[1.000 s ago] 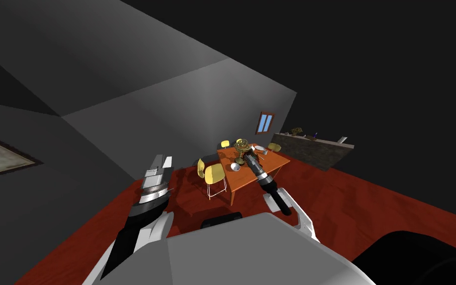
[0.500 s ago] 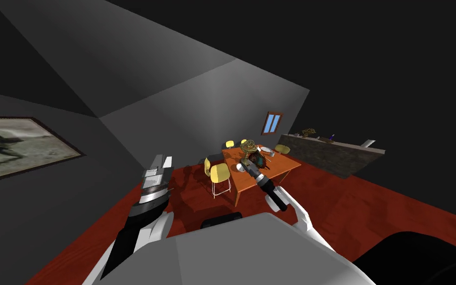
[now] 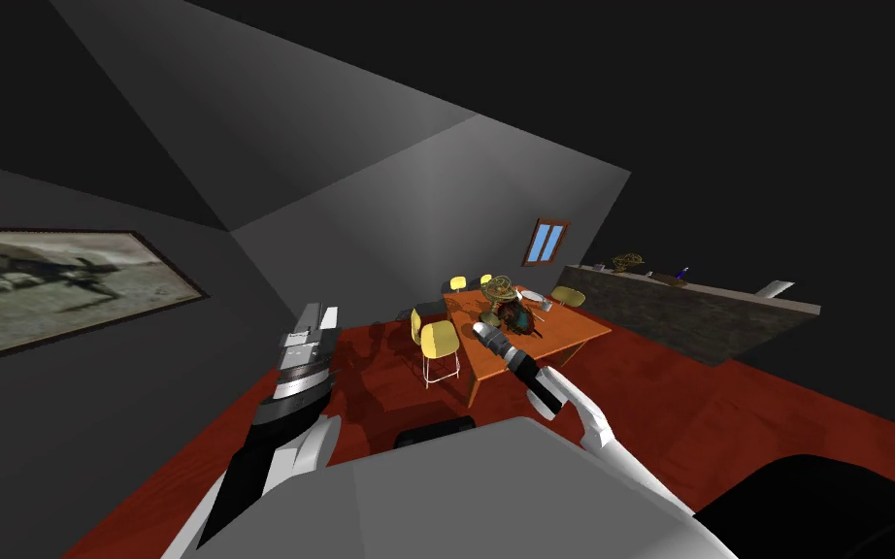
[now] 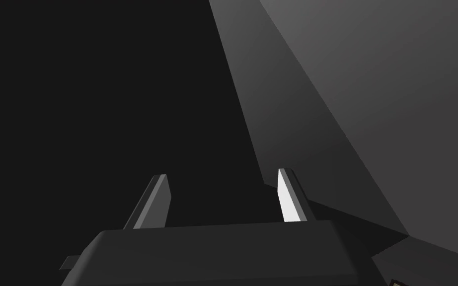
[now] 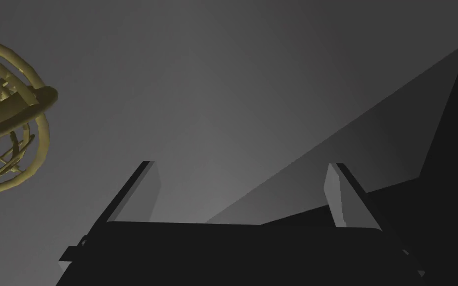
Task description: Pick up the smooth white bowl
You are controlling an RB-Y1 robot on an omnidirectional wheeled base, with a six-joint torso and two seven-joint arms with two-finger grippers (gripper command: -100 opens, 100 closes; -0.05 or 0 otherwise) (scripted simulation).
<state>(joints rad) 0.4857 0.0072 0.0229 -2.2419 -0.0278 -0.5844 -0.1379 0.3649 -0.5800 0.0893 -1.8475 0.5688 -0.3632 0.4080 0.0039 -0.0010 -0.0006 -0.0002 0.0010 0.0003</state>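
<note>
While the left gripper [image 4: 223, 173] is held up on my left, well short of the table [image 3: 577, 335], its jaws stand apart with nothing between them. The right arm reaches out toward the table's near end, and the right gripper [image 5: 241, 164] also has its jaws apart and empty. Past that gripper a brass sphere [image 5: 19, 107] of crossed rings sits off to one side, clear of both fingers. From the head, the orange table stands on a red floor [image 3: 727, 408] with yellow chairs [image 3: 439, 338] around it. The bowl [image 3: 480, 330] shows as a small white patch at the table's near edge, right at the tip of the right arm and partly hidden by it; the fingers are still short of it. Farther along the tabletop stand the sphere, a dark object [image 3: 520, 316] just beside it, and a white plate [image 3: 530, 295] toward the far end. A long dark counter [image 3: 688, 311] runs off to the right of the table, with a small window [image 3: 546, 242] on the wall behind.
</note>
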